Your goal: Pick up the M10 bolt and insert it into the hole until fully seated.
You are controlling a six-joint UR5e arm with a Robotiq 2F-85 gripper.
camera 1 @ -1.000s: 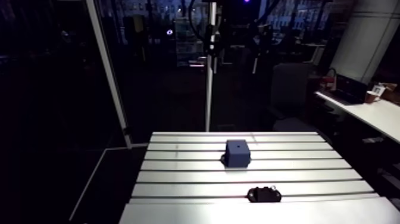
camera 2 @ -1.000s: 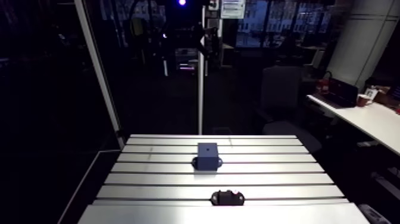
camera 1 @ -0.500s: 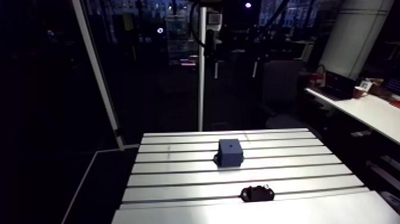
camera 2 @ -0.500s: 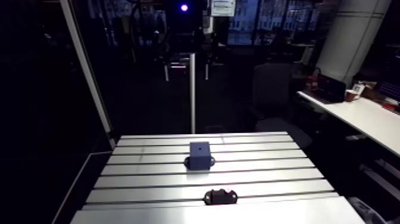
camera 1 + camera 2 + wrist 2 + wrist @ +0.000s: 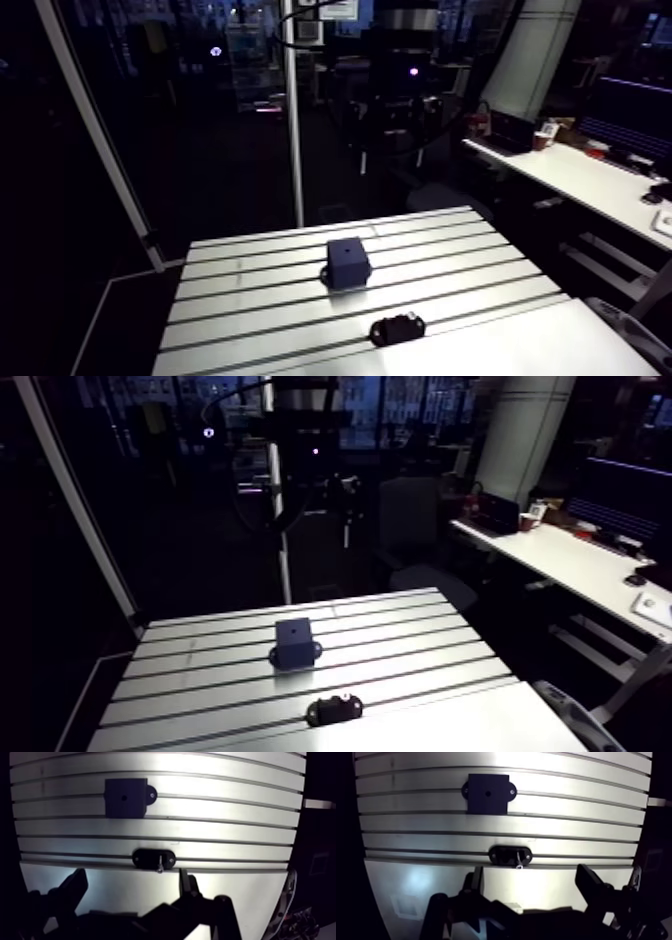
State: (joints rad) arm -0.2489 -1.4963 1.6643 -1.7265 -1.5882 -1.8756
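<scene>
Jaws stand wide apart in the wrist view, gripping nothing; the two dark fingers [image 5: 588, 883] hang over bare bench [image 5: 406, 842]. The landmark is the dark blue block [image 5: 488, 793], which sits square on the slotted surface with a small ear on each side (each ear appears to carry a screw). The hole [image 5: 487, 792] in the middle of its top face is open. Between the block and the jaws, well apart from both, lies a low black holder [image 5: 509, 855]. The M10 bolt [image 5: 519, 858] rests in it as a thin bright shank pointing away from the block, its end poking just over the holder's edge on the jaws' side.

From the arm view the block [image 5: 347, 263] sits near the middle of the bench [image 5: 240, 290]. The holder [image 5: 397, 327] lies nearer the camera than the block, a few slots away from it and a little off to one side. The bolt there is no more than a pale glint on the holder's top. The jaws can be made out only dimly in this view, beyond the bench's far edge.
</scene>
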